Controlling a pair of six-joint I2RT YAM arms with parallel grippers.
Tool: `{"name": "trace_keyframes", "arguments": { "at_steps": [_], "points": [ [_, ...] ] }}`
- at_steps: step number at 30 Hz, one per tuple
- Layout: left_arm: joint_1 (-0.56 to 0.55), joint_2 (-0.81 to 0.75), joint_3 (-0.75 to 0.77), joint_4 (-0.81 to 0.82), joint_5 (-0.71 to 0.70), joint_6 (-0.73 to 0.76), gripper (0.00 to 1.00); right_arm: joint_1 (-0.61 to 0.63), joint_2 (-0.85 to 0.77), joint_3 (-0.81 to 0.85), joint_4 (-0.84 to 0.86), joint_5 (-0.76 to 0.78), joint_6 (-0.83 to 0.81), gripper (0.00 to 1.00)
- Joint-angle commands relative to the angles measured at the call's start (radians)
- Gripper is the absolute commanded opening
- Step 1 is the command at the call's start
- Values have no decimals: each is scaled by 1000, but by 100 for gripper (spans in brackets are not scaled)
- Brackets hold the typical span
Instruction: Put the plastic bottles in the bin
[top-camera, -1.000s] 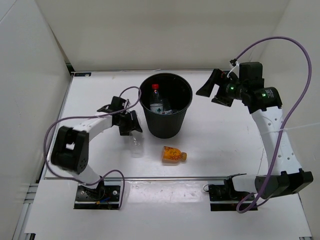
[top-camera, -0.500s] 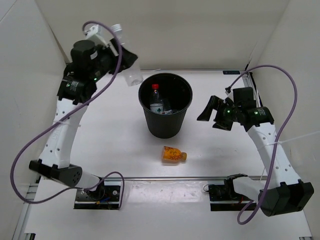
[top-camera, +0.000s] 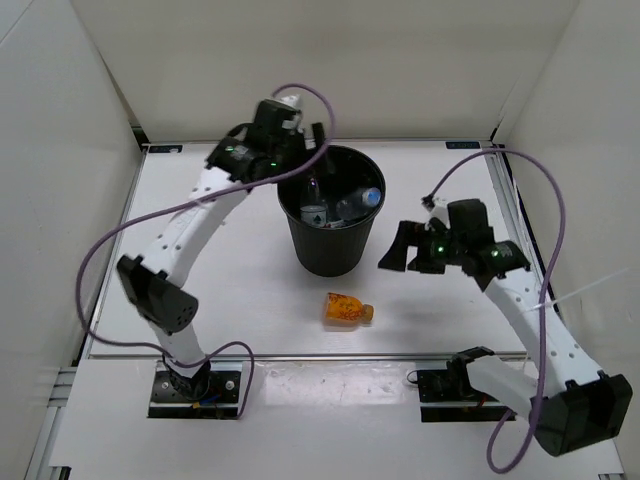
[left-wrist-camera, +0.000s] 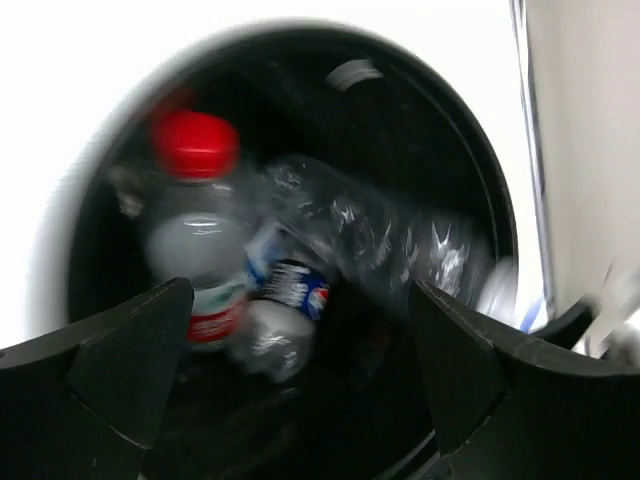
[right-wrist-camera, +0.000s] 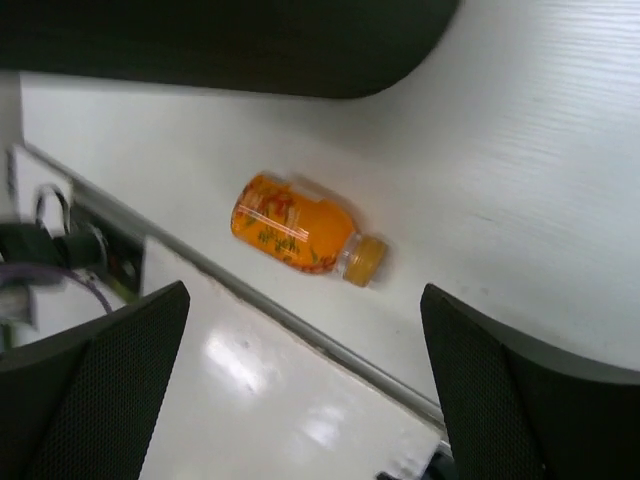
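A: Your left end effector (left-wrist-camera: 298, 300) hangs over the bin (top-camera: 330, 262) in the upper middle of the top view. Its jaws are spread wide and grip nothing.

B: Agreed. Look through your left wrist camera. A red-capped bottle (left-wrist-camera: 195, 190) stands at the left inside the bin, a blue-labelled bottle (left-wrist-camera: 292, 287) lies beside it at centre, and a clear bottle (left-wrist-camera: 375, 240) slants off to the right. That picture is blurred, so you cannot count them for certain.

A: Your right end effector (right-wrist-camera: 303, 295) sits right of centre in the top view, near the bin but apart from it. Its jaws are fully spread and empty.

B: The orange bottle (right-wrist-camera: 300, 237) lies on its side on the tabletop (top-camera: 220, 290), just below the bin in the top view, with its cap pointing right. In your right wrist view it shows at centre, touching neither finger.
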Motion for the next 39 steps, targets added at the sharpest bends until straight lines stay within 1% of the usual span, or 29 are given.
{"name": "trace_keyframes", "arguments": {
  "at_steps": [1, 2, 3, 4, 5, 6, 7, 8, 10, 11, 12, 15, 16, 18, 20, 23, 25, 27, 32, 35, 36, 38, 39],
  "points": [
    [120, -278, -54, 7, -56, 1, 100, 141, -151, -153, 276, 67, -160, 100],
    [137, -305, -141, 7, -69, -8, 100, 216, -187, -201, 331, 112, -195, 100],
    [154, -326, -177, 7, -79, -8, 100, 244, -219, -245, 381, 148, -229, 100],
    [188, -343, -208, -27, -79, -17, 100, 267, -244, -285, 423, 174, -295, 100],
    [221, -374, -263, -44, -102, -26, 100, 292, -273, -343, 481, 206, -317, 100],
    [222, -388, -286, -59, -117, -26, 100, 292, -273, -357, 494, 206, -329, 100],
    [251, -403, -309, -77, -134, -47, 100, 292, -260, -367, 494, 206, -329, 100],
    [266, -432, -331, -109, -160, -60, 100, 292, -247, -367, 515, 185, -340, 100],
    [295, -458, -397, -133, -160, -81, 100, 306, -215, -387, 547, 144, -349, 100],
    [318, -470, -421, -133, -160, -81, 100, 332, -215, -406, 573, 134, -349, 100],
    [328, -490, -467, -143, -160, -81, 100, 332, -204, -420, 650, 134, -335, 100],
    [328, -513, -529, -143, -137, -71, 100, 355, -145, -436, 734, 90, -335, 100],
    [328, -514, -538, -143, -126, -71, 100, 355, -99, -436, 744, 71, -344, 100],
    [337, -514, -549, -143, -126, -71, 100, 401, -39, -425, 773, 61, -363, 100],
    [337, -514, -549, -153, -126, -71, 100, 435, -6, -413, 773, 39, -378, 100],
    [337, -504, -558, -153, -126, -71, 100, 456, 41, -402, 793, 13, -378, 97],
    [337, -504, -558, -153, -126, -71, 100, 467, 78, -402, 802, -8, -378, 97],
    [337, -504, -558, -162, -126, -62, 100, 491, 116, -402, 802, -9, -378, 96],
    [337, -515, -558, -162, -146, -61, 100, 492, 178, -457, 822, 28, -341, 96],
    [337, -524, -581, -162, -155, -61, 100, 501, 230, -466, 786, 54, -332, 89],
    [337, -524, -581, -162, -155, -61, 100, 501, 230, -466, 773, 79, -332, 82],
    [337, -524, -593, -162, -155, -61, 100, 501, 230, -466, 753, 96, -320, 75],
    [337, -524, -593, -162, -155, -61, 100, 501, 230, -466, 738, 135, -299, 73]
  ]
}}
